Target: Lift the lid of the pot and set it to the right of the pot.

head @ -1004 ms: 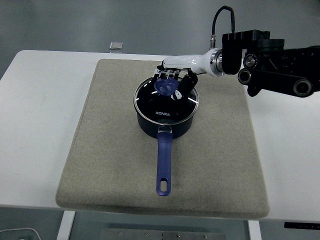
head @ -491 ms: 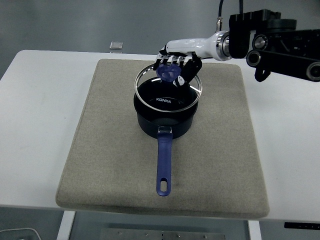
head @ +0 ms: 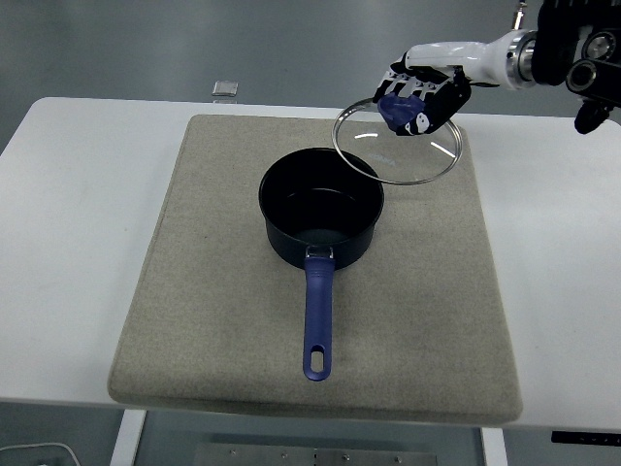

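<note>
A dark blue pot [head: 321,217] stands uncovered in the middle of a beige mat [head: 213,291], its blue handle [head: 317,316] pointing toward the near edge. The round glass lid [head: 398,141] with a metal rim hangs tilted in the air, up and to the right of the pot. My right hand [head: 419,95] comes in from the upper right and is shut on the lid's blue knob [head: 396,111]. The left arm does not show.
The mat lies on a white table [head: 68,243]. A small grey block [head: 225,88] sits at the table's far edge, left of centre. Bare mat stretches to the right of the pot.
The lid has come off the pot: it rested on the rim, then rose, and now has moved up and to the right with my right hand. The pot stayed put.
</note>
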Available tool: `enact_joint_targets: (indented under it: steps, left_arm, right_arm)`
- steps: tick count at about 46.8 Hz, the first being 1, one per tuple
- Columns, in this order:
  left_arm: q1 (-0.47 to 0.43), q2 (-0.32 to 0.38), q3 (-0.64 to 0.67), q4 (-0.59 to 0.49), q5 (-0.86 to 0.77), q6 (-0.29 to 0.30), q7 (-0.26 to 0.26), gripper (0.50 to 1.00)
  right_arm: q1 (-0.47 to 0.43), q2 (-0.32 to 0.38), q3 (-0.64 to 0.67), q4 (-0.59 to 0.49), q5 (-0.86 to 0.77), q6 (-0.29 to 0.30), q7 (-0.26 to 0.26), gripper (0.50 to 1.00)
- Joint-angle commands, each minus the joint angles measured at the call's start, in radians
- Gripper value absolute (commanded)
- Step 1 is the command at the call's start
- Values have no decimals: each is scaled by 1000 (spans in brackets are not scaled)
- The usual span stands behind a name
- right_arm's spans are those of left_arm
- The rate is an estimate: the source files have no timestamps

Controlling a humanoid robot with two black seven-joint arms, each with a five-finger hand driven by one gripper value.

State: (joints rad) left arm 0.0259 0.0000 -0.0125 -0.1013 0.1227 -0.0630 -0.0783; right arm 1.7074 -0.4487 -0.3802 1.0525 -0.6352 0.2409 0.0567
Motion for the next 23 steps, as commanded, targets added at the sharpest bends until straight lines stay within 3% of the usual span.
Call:
enact_joint_targets:
  steps: [1, 9, 23]
  left_arm:
    - [0, 0, 0, 0, 0, 0, 0, 1000]
    - [0, 0, 0, 0, 0, 0, 0, 1000]
    - [0, 0, 0, 0, 0, 0, 0, 1000]
  right_arm:
    - [-31, -22, 6, -23, 0, 6, 0, 500]
    - [-80, -71, 12, -49, 0, 3, 3, 500]
    - [-173, -71, 14, -69, -1, -43, 14, 500]
